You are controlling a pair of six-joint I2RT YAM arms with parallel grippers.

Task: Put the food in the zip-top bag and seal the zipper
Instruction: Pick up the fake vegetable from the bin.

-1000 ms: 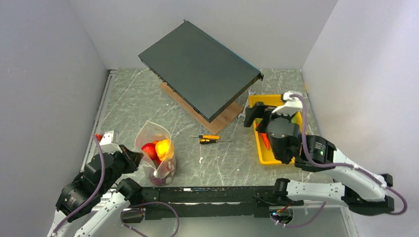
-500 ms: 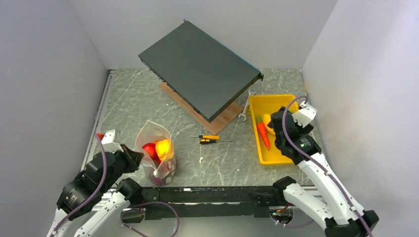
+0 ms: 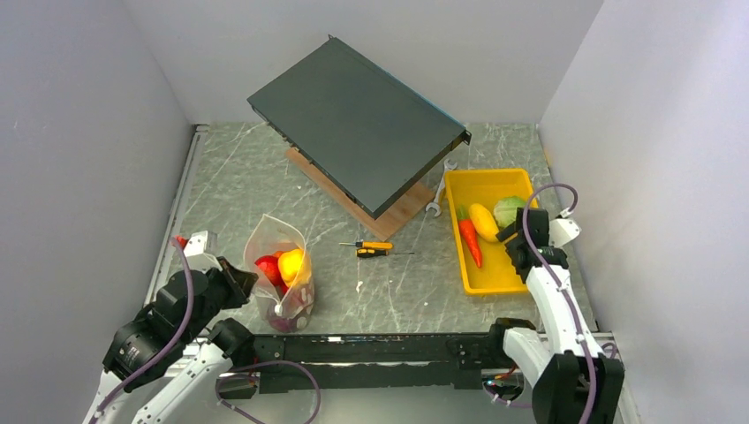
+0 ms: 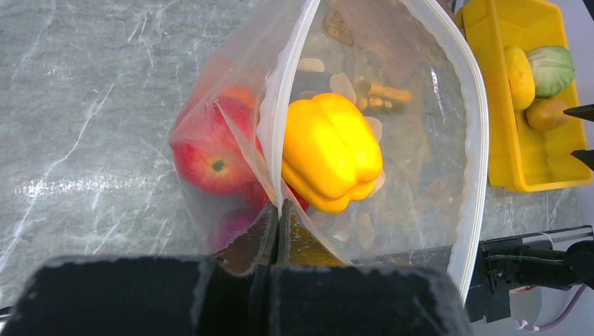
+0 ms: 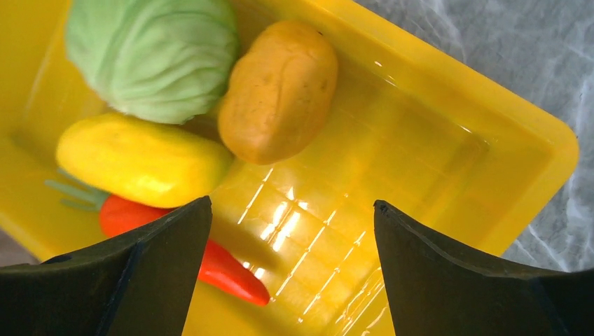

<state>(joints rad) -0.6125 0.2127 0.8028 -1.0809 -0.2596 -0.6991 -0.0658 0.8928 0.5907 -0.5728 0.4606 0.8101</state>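
Top external view: one zip-top bag [image 3: 281, 269] stood mouth-up on the marbled table [image 3: 238, 185] near the left arm, well apart from one yellow tray [image 3: 495, 276] on the right side. Left gripper [image 4: 277, 225] had its jaws pressed together, pinching the bag's near wall just below the rim. The zipper [image 4: 478, 140] gaped unsealed in a wide loop. Three pieces counted inside the bag: one red piece [image 4: 209, 150], one yellow pepper [image 4: 329, 150], and one purple piece [image 4: 235, 227] lowest; an orange patch behind the red one could not be made out. Right gripper [image 5: 291, 205] hung over the tray with fingers spread, touching nothing. Four pieces lay in the tray: one cabbage [image 5: 154, 56], one orange-brown piece [image 5: 279, 91] touching it, one yellow piece [image 5: 140, 159], and one carrot [image 5: 224, 269]. Between bag and tray lay two screwdrivers [image 3: 374, 248]; one wrench [image 3: 438, 196] sat beside the tray. One black panel [image 3: 353, 119] rested tilted on one wooden board [image 3: 399, 218].
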